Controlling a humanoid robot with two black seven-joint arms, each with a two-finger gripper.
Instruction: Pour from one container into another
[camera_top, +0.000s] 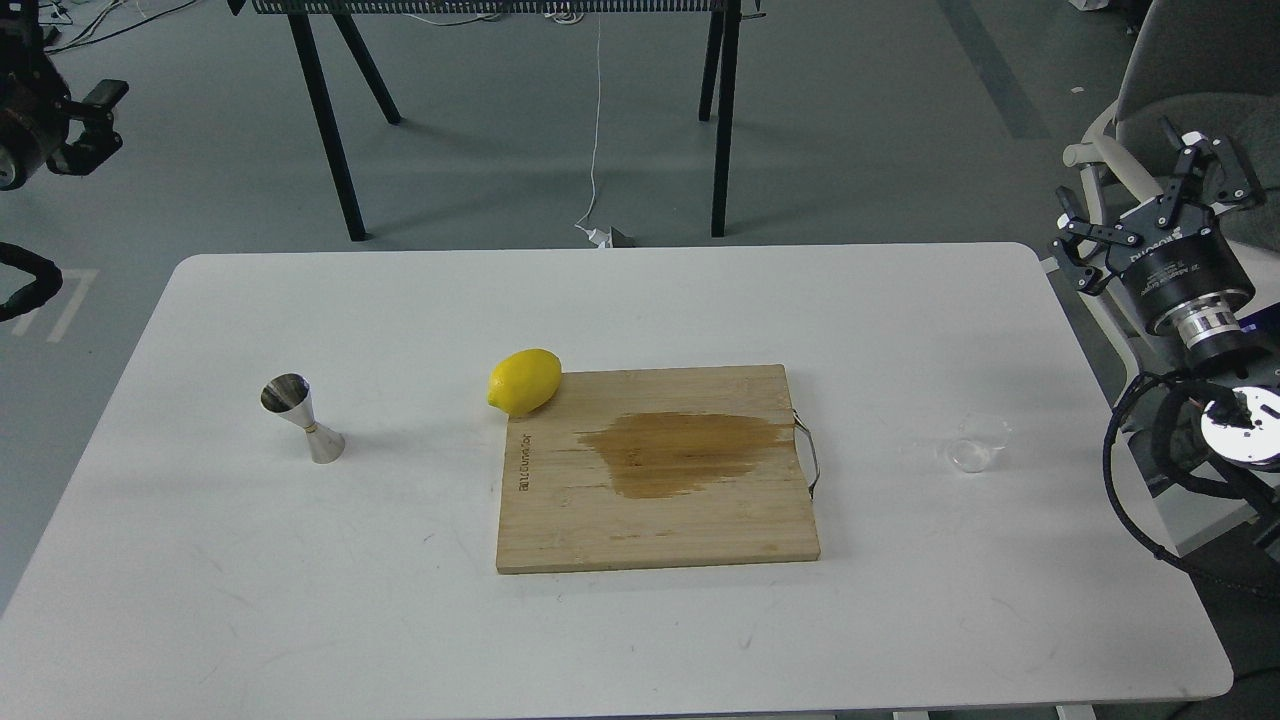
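The clear glass cup (975, 446) stands upright on the right part of the white table (640, 300); whether it holds anything I cannot tell. On the left part of the table the steel hourglass jigger (303, 418) also stands upright. My right gripper (1148, 207) hangs open off the table's right edge, up and to the right of the cup, holding nothing. My left gripper (62, 118) shows only partly at the top left corner, far from the jigger, and its fingers are open.
A wooden cutting board (560, 520) with a dark wet stain (680, 452) lies mid-table, a metal handle on its right side. A lemon (525, 381) rests at its far left corner. A grey chair (1190, 60) stands behind my right arm.
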